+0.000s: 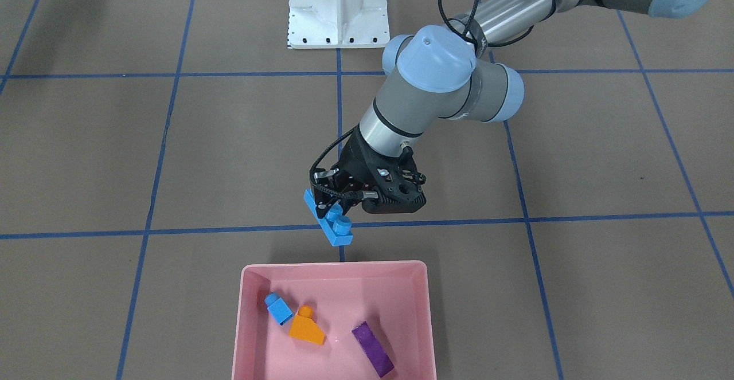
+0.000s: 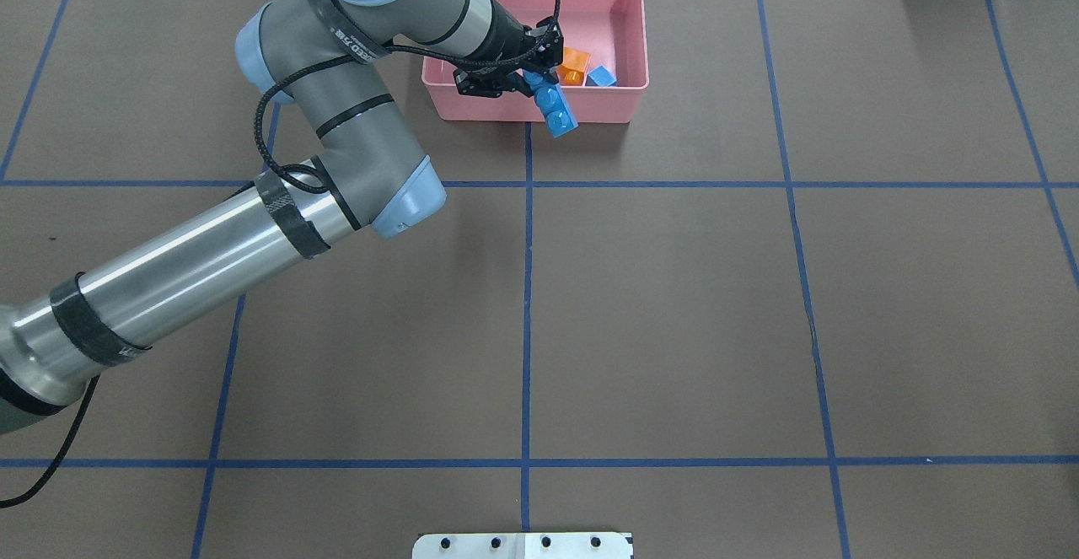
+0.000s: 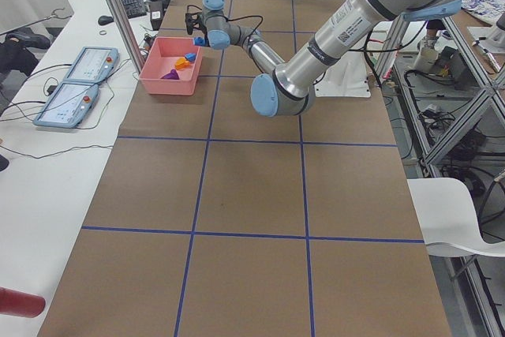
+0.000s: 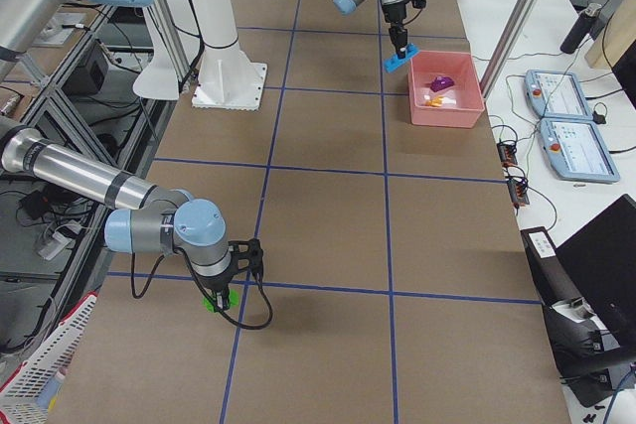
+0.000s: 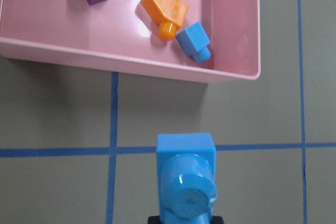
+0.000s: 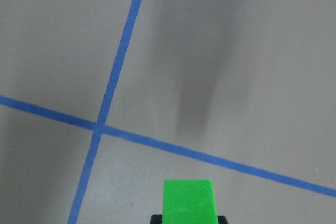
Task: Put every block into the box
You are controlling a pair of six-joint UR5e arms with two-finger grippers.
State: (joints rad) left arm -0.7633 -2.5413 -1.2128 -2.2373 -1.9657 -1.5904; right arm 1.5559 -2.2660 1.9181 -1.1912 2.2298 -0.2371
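My left gripper is shut on the long blue four-stud brick and holds it tilted above the table, just short of the robot-side rim of the pink box. In the left wrist view this brick hangs before the box wall. Inside the box lie the tiny blue brick, the orange sloped brick and the long purple brick. My right gripper is far off, well above the table, shut on the green brick.
The white metal pedestal base stands at the robot's side of the table. Blue tape lines cross the brown table top. Two tablets lie on the white bench beyond the box.
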